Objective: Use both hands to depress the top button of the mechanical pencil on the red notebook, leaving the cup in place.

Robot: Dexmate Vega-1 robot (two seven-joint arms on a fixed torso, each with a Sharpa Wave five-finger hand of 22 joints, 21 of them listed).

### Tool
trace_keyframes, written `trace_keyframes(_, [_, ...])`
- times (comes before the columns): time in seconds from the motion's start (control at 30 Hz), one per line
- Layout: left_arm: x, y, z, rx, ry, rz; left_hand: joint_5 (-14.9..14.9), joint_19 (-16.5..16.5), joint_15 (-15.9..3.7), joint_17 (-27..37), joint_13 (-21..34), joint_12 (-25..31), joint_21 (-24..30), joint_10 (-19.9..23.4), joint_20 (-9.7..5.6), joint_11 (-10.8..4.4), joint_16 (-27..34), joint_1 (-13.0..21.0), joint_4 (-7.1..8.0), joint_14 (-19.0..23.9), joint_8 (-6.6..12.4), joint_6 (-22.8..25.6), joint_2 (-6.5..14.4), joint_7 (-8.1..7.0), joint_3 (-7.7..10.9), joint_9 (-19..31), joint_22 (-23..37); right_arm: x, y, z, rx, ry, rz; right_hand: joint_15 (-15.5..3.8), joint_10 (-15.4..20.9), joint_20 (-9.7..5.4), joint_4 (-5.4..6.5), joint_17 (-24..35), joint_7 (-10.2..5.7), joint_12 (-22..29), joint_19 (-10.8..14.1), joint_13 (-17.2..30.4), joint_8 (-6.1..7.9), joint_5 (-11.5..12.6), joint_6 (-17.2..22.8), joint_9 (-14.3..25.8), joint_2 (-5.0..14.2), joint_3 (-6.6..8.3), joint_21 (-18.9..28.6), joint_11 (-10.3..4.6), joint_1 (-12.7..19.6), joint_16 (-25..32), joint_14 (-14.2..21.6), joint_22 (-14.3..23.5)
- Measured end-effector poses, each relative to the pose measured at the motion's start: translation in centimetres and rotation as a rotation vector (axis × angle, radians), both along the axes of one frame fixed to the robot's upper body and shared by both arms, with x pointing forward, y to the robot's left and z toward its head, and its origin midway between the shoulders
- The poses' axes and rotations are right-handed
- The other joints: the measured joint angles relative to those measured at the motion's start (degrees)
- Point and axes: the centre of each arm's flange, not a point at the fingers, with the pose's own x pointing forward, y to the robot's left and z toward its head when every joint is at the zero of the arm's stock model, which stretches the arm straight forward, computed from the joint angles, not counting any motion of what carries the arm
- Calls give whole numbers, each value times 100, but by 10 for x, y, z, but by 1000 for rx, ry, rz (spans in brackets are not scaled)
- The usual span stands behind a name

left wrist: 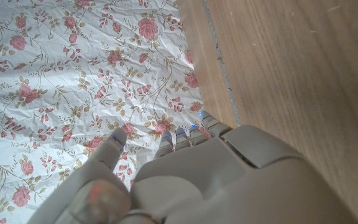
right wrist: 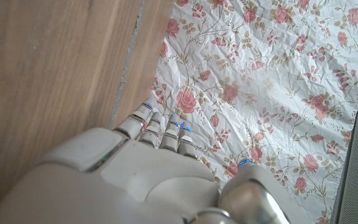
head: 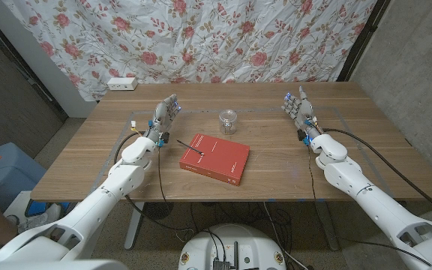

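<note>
you are at the very start: neither hand has reached for anything yet. your left hand stands on its edge over the table, fingers extended and a little apart, holding nothing. your right hand mirrors it on the other side, fingers up and apart, also holding nothing. in the wrist views each hand's fingers point toward the flowered cloth beyond the table's far edge, not toward the work.

the pencil lies on the notebook, at the corner nearest your left hand, just inboard of it and a little nearer you. from the right hand it is well apart, across the notebook. which end carries the button is too small to tell, so check that first. the cup stands just beyond the notebook's far edge, between your 2 hands, apart from both.

the next move, as i judge it, calls for the left hand to turn inward and come down on the pencil's barrel to pinch and lift it, then the right hand crosses in to press the button. bring the right in low, on the near side of the cup, since a sweep straight across could clip it.
</note>
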Motion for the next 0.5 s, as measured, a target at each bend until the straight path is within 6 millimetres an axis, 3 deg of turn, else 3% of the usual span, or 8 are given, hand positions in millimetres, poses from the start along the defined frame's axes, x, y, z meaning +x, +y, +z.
trace_keyframes(0.23, [-3, 0, 1, 16, -3, 9, 0, 0, -36, -1, 0, 39, 0, 98, 0, -54, 0, 0, -93, 36, 20, 112, 0, -14, -11, 0, 0, -1, 2, -2, 0, -10, -7, 0, 0, 0, 0, -17, 0, 0, 0, -32, 0, 21, 0, -1, 67, 0, 0, 0, 67, 0, 0, 0])
trace_keyframes(0.5, [-9, 0, 3, 48, 0, 27, 0, 23, -185, -1, -1, 39, 0, 271, -23, -146, 0, 53, -318, 186, 64, 363, 53, -32, -44, -1, -1, -3, 3, -8, -4, -17, -25, 0, -45, -21, -1, -70, 0, 0, 21, -75, 0, 43, -1, -1, 66, 0, 0, 0, 67, 0, 0, -1])
